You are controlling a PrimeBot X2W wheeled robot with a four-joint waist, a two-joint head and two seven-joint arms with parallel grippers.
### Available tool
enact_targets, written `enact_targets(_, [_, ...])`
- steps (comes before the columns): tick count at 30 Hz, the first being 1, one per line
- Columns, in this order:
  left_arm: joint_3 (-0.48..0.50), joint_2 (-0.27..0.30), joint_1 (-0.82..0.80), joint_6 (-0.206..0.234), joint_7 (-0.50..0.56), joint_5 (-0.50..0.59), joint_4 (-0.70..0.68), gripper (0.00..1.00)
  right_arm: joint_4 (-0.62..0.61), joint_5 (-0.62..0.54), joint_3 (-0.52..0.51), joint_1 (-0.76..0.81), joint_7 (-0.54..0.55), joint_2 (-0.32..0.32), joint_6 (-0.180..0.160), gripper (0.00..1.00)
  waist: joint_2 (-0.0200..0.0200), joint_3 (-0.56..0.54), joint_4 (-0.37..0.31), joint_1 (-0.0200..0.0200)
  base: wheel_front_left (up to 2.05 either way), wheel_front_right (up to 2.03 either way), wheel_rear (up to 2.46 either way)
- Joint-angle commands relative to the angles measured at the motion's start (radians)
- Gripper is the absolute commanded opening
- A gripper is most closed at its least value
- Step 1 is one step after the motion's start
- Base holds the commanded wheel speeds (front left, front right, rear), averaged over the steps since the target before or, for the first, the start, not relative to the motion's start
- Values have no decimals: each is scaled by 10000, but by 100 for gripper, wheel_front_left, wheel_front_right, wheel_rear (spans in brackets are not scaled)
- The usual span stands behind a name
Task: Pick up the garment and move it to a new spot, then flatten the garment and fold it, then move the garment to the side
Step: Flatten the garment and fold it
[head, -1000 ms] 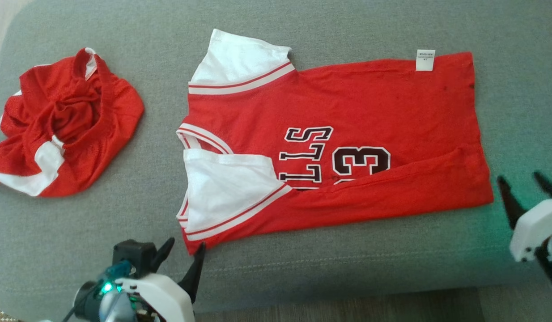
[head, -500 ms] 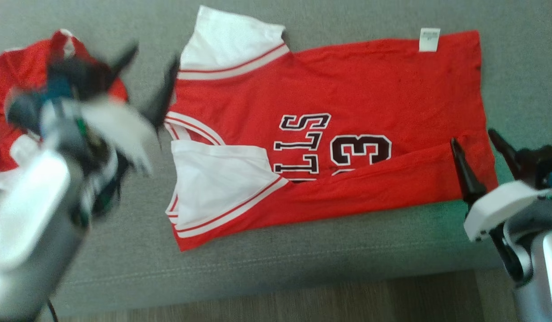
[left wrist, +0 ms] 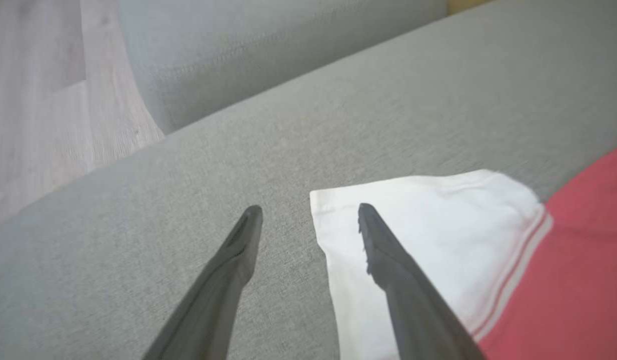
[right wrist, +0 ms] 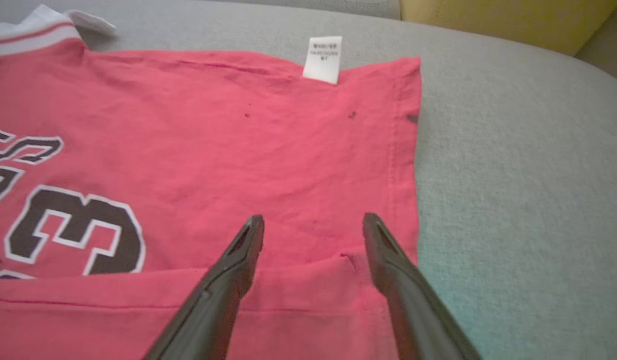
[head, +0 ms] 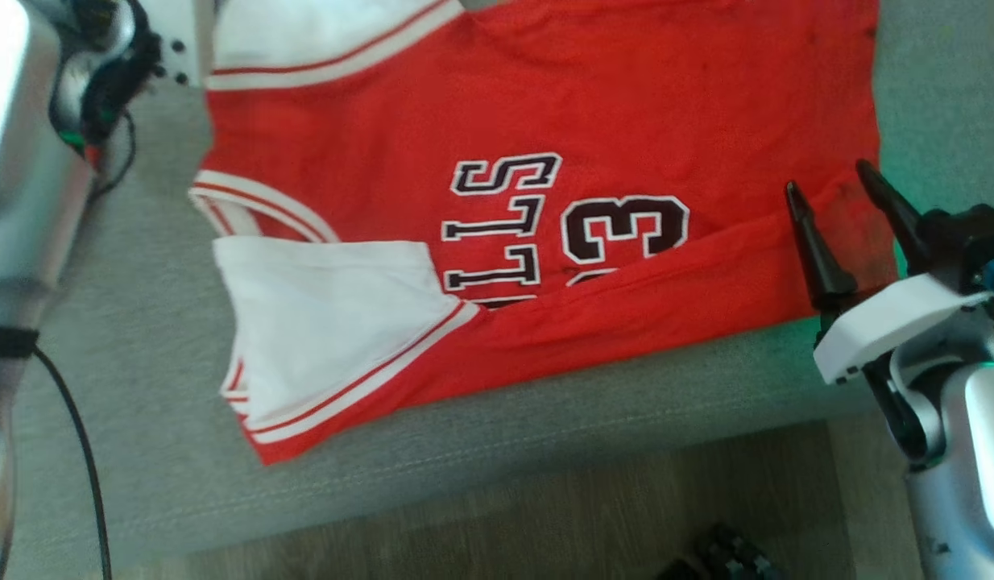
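The garment (head: pixel 545 105) is a red jersey with white sleeves and dark lettering, lying flat on the grey sofa cushion (head: pixel 134 322). Its near long edge (head: pixel 642 322) is folded over toward the middle. My right gripper (head: pixel 827 179) stands open over the hem's near corner, fingers spread above the folded strip (right wrist: pixel 298 305), nothing between them. The right wrist view shows the hem with a white label (right wrist: pixel 322 59) ahead of this gripper (right wrist: pixel 313 219). My left gripper (left wrist: pixel 308 209) is open at the far white sleeve (left wrist: pixel 438 225), one finger over the sleeve's corner, the other over bare cushion.
My left forearm (head: pixel 22 177) and its black cable (head: pixel 70 435) fill the head view's left side. The cushion's front edge drops to a wood floor (head: pixel 545 515), where a dark object (head: pixel 722 556) lies. A yellow cushion (right wrist: pixel 488 20) sits beyond the hem.
The head camera has swung down and closer. My left arm went from the jersey's near corner up to the far sleeve. My right gripper moved in over the hem corner.
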Motion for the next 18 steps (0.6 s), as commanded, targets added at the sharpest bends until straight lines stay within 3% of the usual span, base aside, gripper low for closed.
enact_targets(1, [259, 357, -863, -50, 176, 245, 450, 100, -349, -4, 144, -168, -163, -57, -4, 100, 0, 541, -464, -2, 0, 0, 0])
enact_targets(8, [115, 303, -1564, -360, 361, 255, 1848, 100, -138, -66, 167, -380, -434, 22, -4, 100, 0, 898, -787, -2, 0, 0, 0])
enact_targets(18, [-304, 246, -2090, -732, 292, 270, 2776, 100, 223, -224, 117, -619, -719, 161, -4, 100, 0, 953, -1005, -2, 0, 0, 0])
